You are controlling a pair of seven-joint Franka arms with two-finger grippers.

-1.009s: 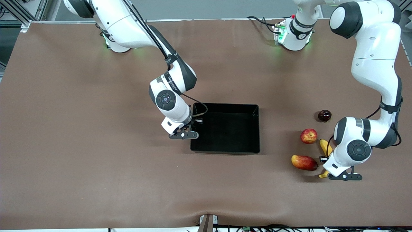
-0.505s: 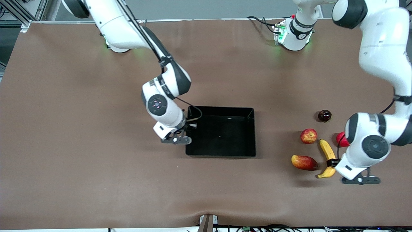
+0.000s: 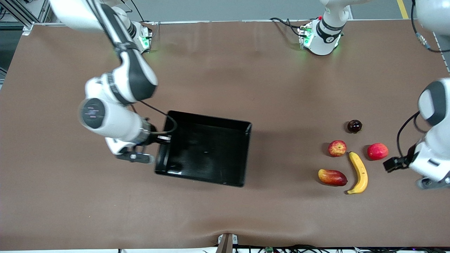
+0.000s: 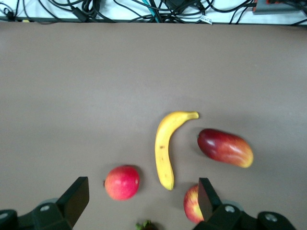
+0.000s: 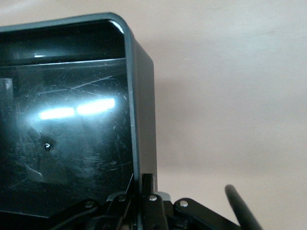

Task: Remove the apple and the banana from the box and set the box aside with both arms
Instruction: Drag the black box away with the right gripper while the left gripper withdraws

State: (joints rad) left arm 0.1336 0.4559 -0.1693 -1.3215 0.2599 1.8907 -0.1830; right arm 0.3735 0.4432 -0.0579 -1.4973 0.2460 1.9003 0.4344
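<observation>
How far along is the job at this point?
Done: apple and banana lie on the table; the box holds no fruit. In hand: right gripper clamps the box wall. Left gripper, jaws open, hangs over the fruit. Left: setting the box down.

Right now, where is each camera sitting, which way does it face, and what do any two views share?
Front view: high across the table, facing both bases; shows both arms, the right tool clamped on the box wall.
Left wrist view: on the left wrist, looking down at the banana and apple, open left tool fingers showing.
Right wrist view: on the right wrist, facing the box; its tool shows.
Front and left wrist views share the banana.
</observation>
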